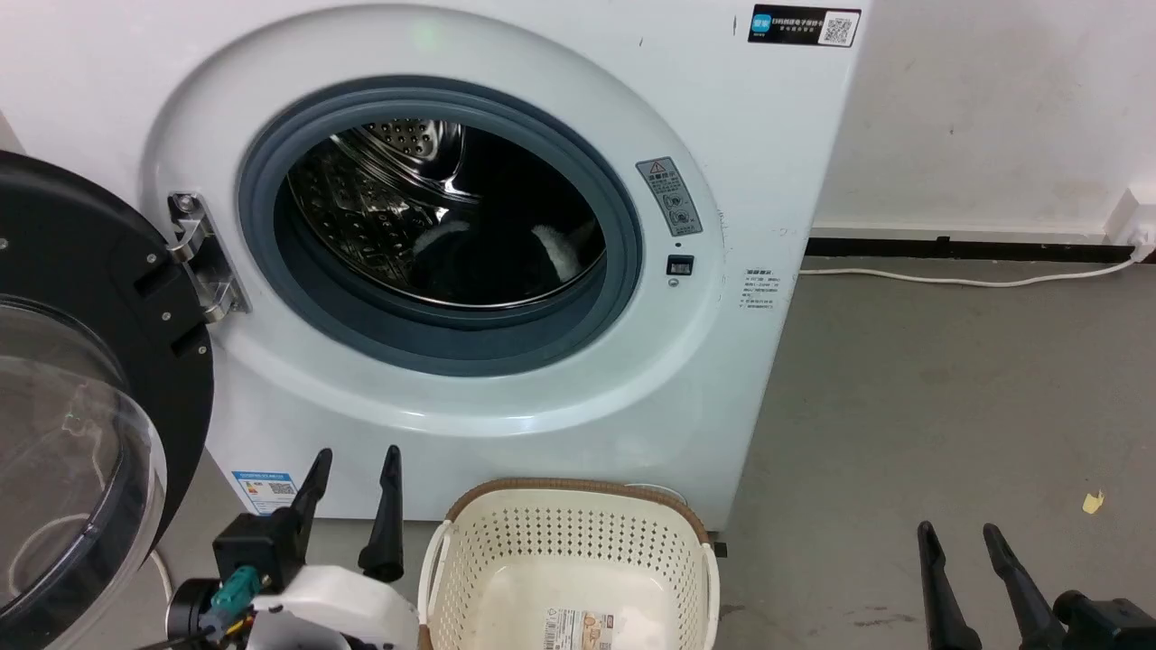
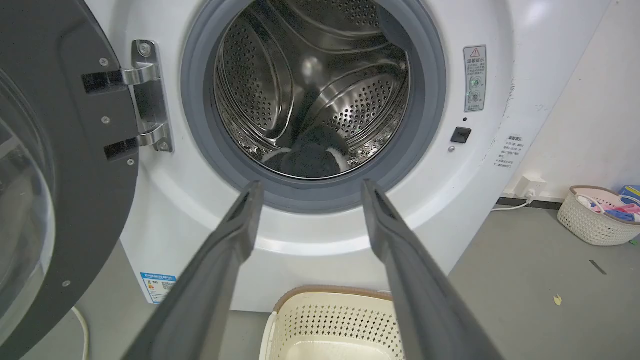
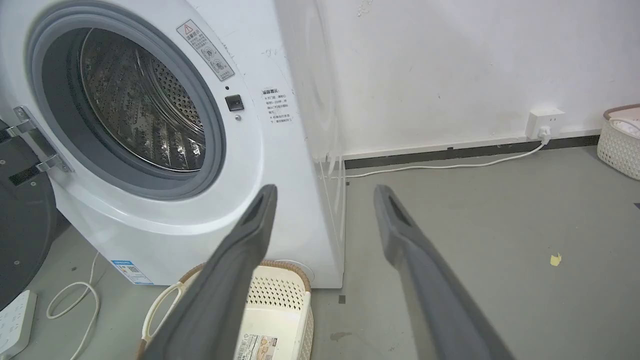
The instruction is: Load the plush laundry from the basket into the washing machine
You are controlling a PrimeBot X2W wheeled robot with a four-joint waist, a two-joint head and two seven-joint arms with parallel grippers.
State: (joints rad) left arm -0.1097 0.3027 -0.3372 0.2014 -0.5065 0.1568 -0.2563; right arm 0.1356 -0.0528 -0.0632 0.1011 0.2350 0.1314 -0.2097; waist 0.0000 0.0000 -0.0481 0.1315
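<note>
Both pairs of fingers are seen spread wide apart, and nothing is held between them. In the head view the left gripper (image 1: 357, 456) is shown at the lower left with its fingers pointing up. The right gripper (image 1: 957, 533) is placed at the lower right over the grey floor (image 1: 903, 406).

Nearest, the basket (image 1: 578, 533) is set on the floor just to the right of the left fingers and well to the left of the right fingers. Its perforated cream wall and the label (image 1: 582, 627) on its base are exposed.

Just beyond the basket, ahead of the left fingertips, the washing machine (image 1: 704, 361) is stood with its porthole uncovered. Its black-rimmed glass door (image 1: 90, 361) is hung open to the left of the left fingers. Past the grey gasket (image 1: 452, 348), the plush laundry (image 1: 479, 262) is lodged at the bottom of the steel drum (image 1: 379, 199). In the left wrist view it is framed between the two fingertips, well apart from them.

Farther off, a yellow scrap (image 1: 1093, 502) is seen on the floor to the right of the right fingers. A white cable (image 1: 957, 280) is run along the skirting to a wall socket (image 3: 544, 120). A second basket (image 2: 595, 220) is placed by the wall at the far right.
</note>
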